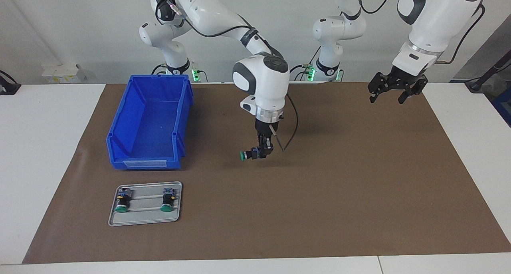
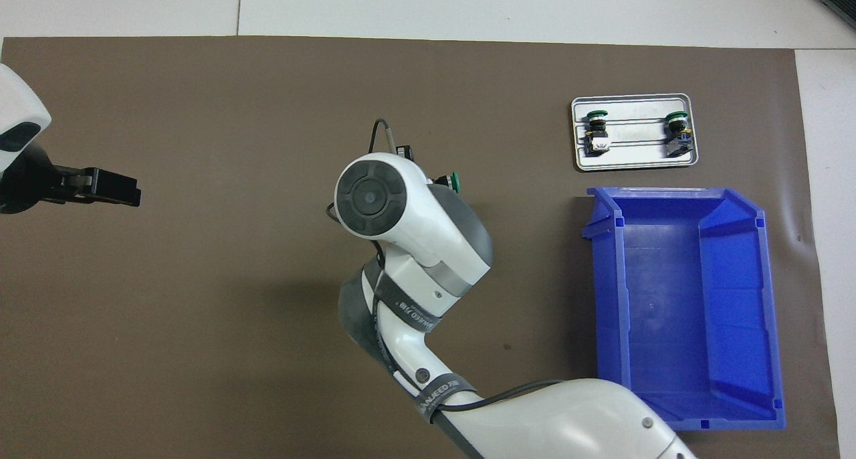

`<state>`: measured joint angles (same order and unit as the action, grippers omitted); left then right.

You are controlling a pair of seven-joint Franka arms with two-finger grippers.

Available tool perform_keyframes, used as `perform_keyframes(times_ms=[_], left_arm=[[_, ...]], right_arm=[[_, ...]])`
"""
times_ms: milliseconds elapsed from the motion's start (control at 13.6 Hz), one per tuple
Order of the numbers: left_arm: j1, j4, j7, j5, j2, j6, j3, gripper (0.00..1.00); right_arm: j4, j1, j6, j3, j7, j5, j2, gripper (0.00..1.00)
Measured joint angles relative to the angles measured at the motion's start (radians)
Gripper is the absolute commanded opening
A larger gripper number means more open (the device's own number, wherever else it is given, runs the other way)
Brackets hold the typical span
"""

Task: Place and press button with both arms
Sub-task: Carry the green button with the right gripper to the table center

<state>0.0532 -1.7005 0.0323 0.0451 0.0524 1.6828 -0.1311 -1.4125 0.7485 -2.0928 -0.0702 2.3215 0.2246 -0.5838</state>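
Note:
My right gripper (image 1: 261, 153) hangs over the middle of the brown mat, shut on a button (image 1: 248, 155) held sideways, its green cap (image 2: 455, 180) pointing toward the right arm's end of the table. In the overhead view the arm's wrist hides the gripper; only the cap shows. Two more buttons (image 1: 122, 202) (image 1: 167, 201) lie on a grey tray (image 1: 145, 220), also seen from above as buttons (image 2: 596, 131) (image 2: 679, 130) on the tray (image 2: 634, 161). My left gripper (image 1: 394, 95) waits open in the air near the left arm's end of the mat, and shows in the overhead view (image 2: 114, 187).
A blue bin (image 1: 149, 122) (image 2: 682, 305) with nothing in it stands on the mat at the right arm's end, nearer to the robots than the tray. The brown mat (image 1: 319, 194) covers most of the white table.

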Motion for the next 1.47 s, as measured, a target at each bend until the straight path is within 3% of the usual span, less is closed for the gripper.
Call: perform_keyframes(times_ms=[368, 811, 884, 958, 1032, 1474], left_arm=[[0.000, -0.002, 0.001, 0.000, 0.000, -0.004, -0.003, 1.00], [0.000, -0.005, 0.002, 0.000, 0.001, -0.005, -0.003, 1.00], [0.000, -0.005, 0.002, 0.000, 0.002, -0.005, -0.003, 1.00], [0.000, -0.006, 0.002, 0.000, 0.002, -0.005, -0.002, 1.00], [0.000, -0.006, 0.002, 0.000, 0.002, -0.005, -0.001, 1.00], [0.001, -0.006, 0.002, 0.000, 0.003, -0.006, 0.004, 1.00]], right_arm=[[-0.001, 0.017, -0.117, -0.006, 0.207, 0.003, -0.051, 0.00], [-0.090, 0.037, -0.207, -0.004, 0.236, 0.003, -0.054, 0.00], [-0.094, 0.042, -0.209, -0.004, 0.236, 0.003, -0.053, 0.23], [-0.096, 0.046, -0.211, -0.004, 0.236, 0.003, -0.053, 0.71], [-0.098, 0.048, -0.212, -0.004, 0.236, 0.004, -0.053, 1.00], [-0.098, 0.043, -0.235, -0.007, 0.073, 0.006, -0.031, 1.00]])
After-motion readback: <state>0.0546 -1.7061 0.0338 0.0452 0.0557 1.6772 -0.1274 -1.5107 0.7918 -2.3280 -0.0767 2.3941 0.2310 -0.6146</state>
